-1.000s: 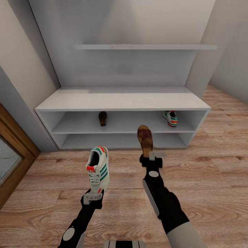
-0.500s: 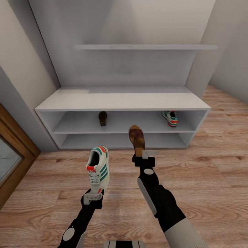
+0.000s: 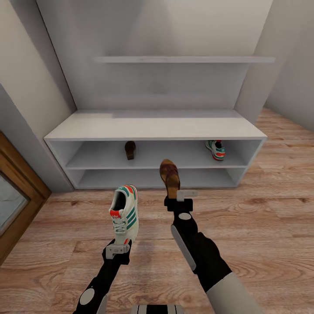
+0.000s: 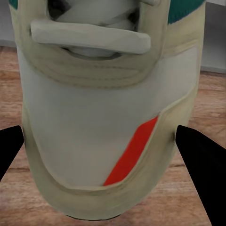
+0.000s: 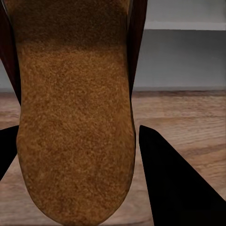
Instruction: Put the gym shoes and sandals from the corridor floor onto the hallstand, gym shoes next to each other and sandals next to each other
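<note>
A home entrance corridor: a low grey shoe rack [image 3: 152, 128] holding footwear, wood-plank floor [image 3: 270, 209], a floating wall shelf [image 3: 183, 59] and a wooden door frame [image 3: 22, 174].

- No text, label, brand name, number or sign can be read on any surface in these views.

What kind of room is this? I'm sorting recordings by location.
Most likely a home corridor or entryway: a low grey shoe rack stands against the wall with a sandal and a gym shoe on its upper shelf, over wood-plank flooring, with a wooden door frame alongside.
</note>
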Motion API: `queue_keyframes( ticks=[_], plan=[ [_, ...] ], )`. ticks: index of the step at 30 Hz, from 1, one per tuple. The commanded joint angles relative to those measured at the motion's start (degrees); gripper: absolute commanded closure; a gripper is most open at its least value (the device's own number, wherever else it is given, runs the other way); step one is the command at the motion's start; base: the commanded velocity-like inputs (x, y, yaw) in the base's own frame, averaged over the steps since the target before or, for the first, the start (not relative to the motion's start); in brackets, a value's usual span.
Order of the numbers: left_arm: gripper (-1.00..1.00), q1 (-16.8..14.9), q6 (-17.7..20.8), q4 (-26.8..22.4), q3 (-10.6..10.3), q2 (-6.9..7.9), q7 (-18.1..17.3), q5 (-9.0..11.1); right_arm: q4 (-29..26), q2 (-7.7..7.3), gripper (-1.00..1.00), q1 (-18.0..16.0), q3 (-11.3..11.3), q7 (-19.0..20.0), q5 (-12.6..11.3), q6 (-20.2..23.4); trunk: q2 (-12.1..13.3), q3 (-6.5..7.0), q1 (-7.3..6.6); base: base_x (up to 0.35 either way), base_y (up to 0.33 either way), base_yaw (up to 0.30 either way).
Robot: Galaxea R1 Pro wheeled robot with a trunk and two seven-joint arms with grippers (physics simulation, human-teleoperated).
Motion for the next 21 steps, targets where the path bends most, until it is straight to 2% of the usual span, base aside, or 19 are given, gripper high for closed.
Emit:
queue_keyframes(
  ticks=[1, 8, 11, 16, 21],
  plan=[
    [1.00, 0.0, 0.0, 0.0, 0.0, 0.00, 0.0, 0.0, 0.0, 0.00, 1.00, 0.0, 0.0, -0.1, -0.1, -0.1, 0.0, 0.00, 0.00, 0.000, 0.000, 0.000],
    [1.00, 0.0, 0.0, 0.0, 0.0, 0.00, 0.0, 0.0, 5.0, 0.00, 1.00, -3.4, 0.3, -0.3, -1.3, 0.5, 0.0, 0.00, 0.00, 0.000, 0.000, 0.000],
    [1.00, 0.0, 0.0, 0.0, 0.0, 0.00, 0.0, 0.0, 6.8, 0.00, 1.00, -4.8, 0.4, -0.5, -3.1, 1.3, 0.0, 0.00, 0.00, 0.000, 0.000, 0.000],
    [1.00, 0.0, 0.0, 0.0, 0.0, 0.00, 0.0, 0.0, 8.0, 0.00, 1.00, -5.7, 0.5, -1.2, -5.0, 1.9, 0.0, 0.00, 0.00, 0.000, 0.000, 0.000],
    [1.00, 0.0, 0.0, 0.0, 0.0, 0.00, 0.0, 0.0, 8.3, 0.00, 1.00, -6.1, 0.8, -2.0, -5.8, 2.1, 0.0, 0.00, 0.00, 0.000, 0.000, 0.000]
  ],
)
